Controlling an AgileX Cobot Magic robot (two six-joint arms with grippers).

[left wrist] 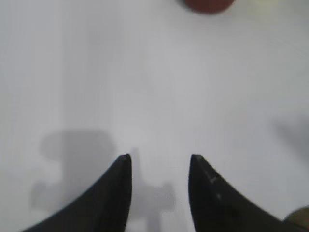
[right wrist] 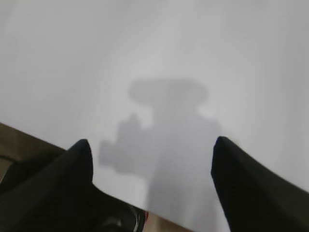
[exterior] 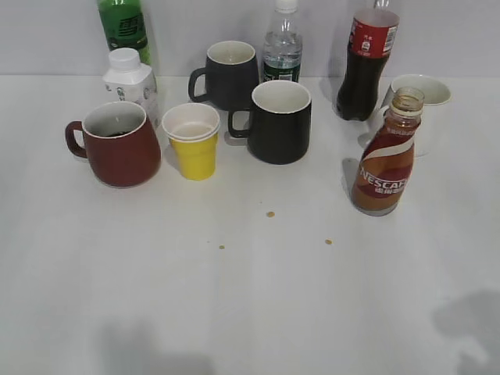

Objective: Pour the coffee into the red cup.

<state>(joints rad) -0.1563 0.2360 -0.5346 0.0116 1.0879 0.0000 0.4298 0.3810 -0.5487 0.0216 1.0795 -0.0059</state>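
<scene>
The coffee bottle (exterior: 385, 155), brown with a Nescafe label and no cap, stands upright on the right of the white table. The red cup (exterior: 119, 144) stands at the left with its handle to the left; something dark shows inside it. Its base also shows at the top edge of the left wrist view (left wrist: 207, 5). Neither gripper shows in the exterior view; only their shadows fall near the front edge. My left gripper (left wrist: 159, 157) is open and empty above bare table. My right gripper (right wrist: 150, 142) is wide open and empty near the table's front edge.
A yellow paper cup (exterior: 193, 141), two black mugs (exterior: 278, 121) (exterior: 226, 73), a white mug (exterior: 418, 98), a cola bottle (exterior: 367, 58), a water bottle (exterior: 282, 43), a green bottle (exterior: 124, 27) and a small white bottle (exterior: 130, 81) crowd the back. Small brown drops (exterior: 270, 213) dot the table's middle.
</scene>
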